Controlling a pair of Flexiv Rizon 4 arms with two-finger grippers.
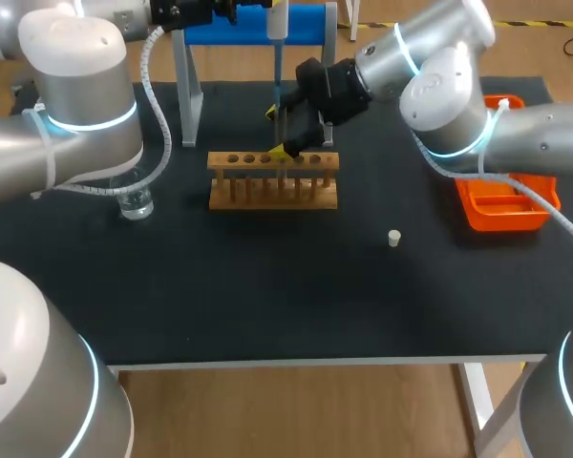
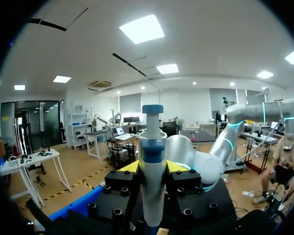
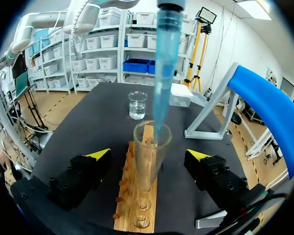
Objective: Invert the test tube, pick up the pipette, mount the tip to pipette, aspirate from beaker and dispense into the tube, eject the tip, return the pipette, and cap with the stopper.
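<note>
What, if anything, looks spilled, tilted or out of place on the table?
Nothing stands out. The test tube stands upright in the rack, the pipette tip goes into its mouth, the beaker is upright, and no spill shows on the table.

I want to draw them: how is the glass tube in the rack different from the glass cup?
The clear glass test tube is tall and narrow; the clear glass beaker is short and wide. The test tube stands in the wooden rack; the beaker sits on the black table. Both are see-through and upright.
</note>
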